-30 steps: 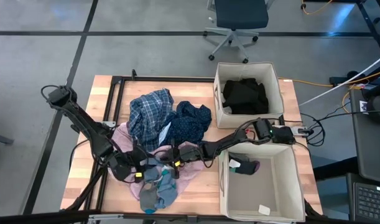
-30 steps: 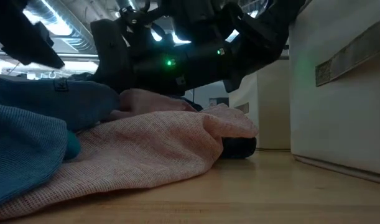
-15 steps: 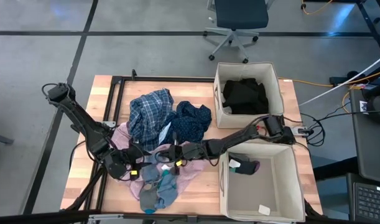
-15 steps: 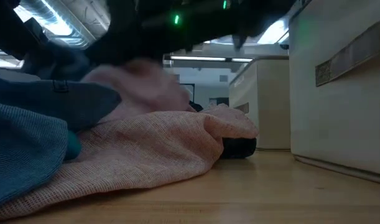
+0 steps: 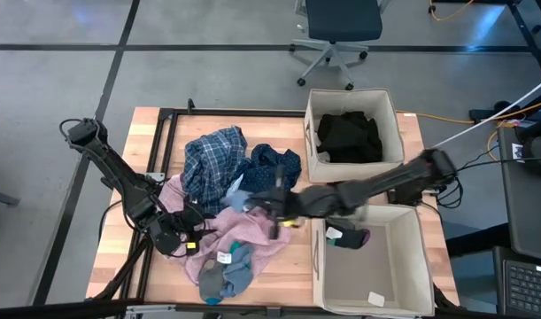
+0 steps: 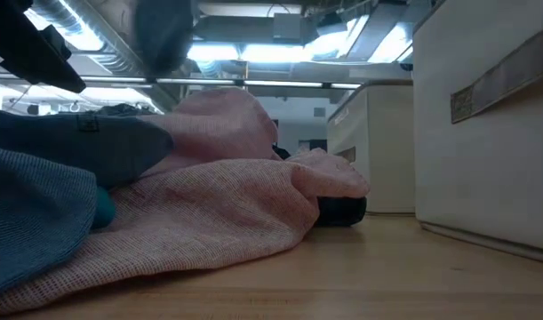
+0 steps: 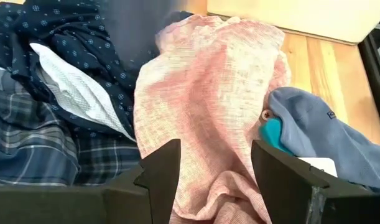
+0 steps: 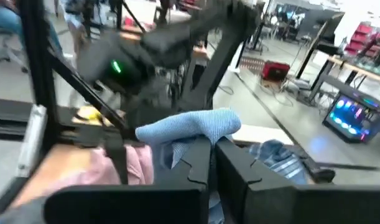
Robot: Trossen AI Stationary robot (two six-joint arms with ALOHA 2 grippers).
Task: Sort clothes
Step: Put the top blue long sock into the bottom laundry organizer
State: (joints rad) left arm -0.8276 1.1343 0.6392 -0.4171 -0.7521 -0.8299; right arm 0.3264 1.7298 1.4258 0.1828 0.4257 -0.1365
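While lifted above the pile:
Right gripper (image 8: 211, 152): clamped on light blue garment (image 8: 193, 127).
Left gripper (image 7: 211, 165): fingers apart, over pale pink garment (image 7: 208, 87) on tabletop (image 5: 288, 270).

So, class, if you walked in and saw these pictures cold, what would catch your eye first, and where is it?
First, the right gripper shut on a light blue garment, lifted over the middle of the table. Next, the heap below it: a pale pink garment near the front edge, with a blue plaid shirt and a navy dotted garment behind. At the right stand two beige bins; the far one holds black clothes.
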